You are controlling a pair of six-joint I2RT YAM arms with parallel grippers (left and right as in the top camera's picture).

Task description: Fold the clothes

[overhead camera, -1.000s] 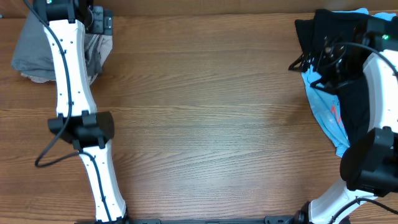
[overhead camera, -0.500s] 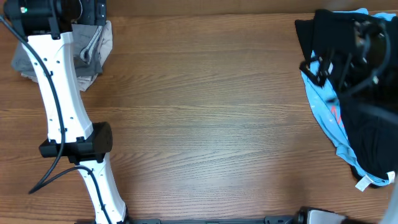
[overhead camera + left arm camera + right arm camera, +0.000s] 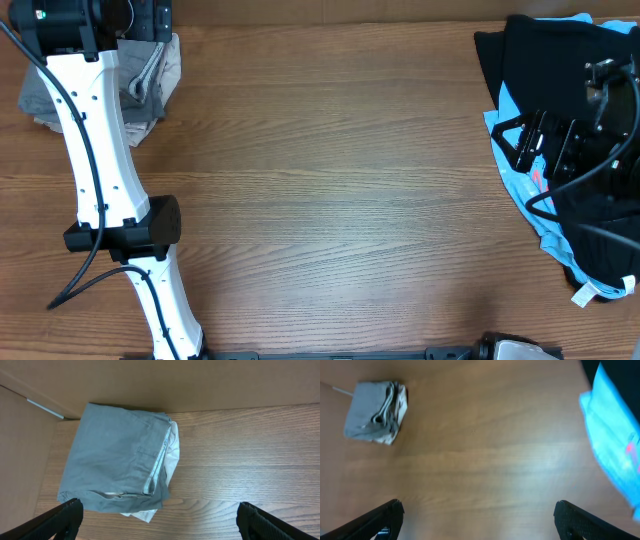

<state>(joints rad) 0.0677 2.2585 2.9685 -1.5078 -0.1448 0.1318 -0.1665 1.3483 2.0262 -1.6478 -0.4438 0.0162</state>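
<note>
The grey shorts (image 3: 150, 75) lie folded in a compact bundle at the table's far left corner. They also show in the left wrist view (image 3: 120, 457) and small in the right wrist view (image 3: 375, 411). My left gripper (image 3: 157, 520) is open and empty, raised above the bundle. My right gripper (image 3: 477, 517) is open and empty, held high over the right side of the table; in the overhead view it (image 3: 535, 145) hovers over a pile of a black garment (image 3: 540, 50) and a light-blue garment (image 3: 515, 170).
A brown cardboard wall (image 3: 150, 382) runs along the table's far edge and left side, close behind the folded shorts. The light-blue garment also shows at the right edge of the right wrist view (image 3: 615, 430). Bare wooden tabletop (image 3: 330, 180) spans the middle.
My left arm has lifted off the folded shorts and now holds still. My right arm has risen higher over the garment pile.
</note>
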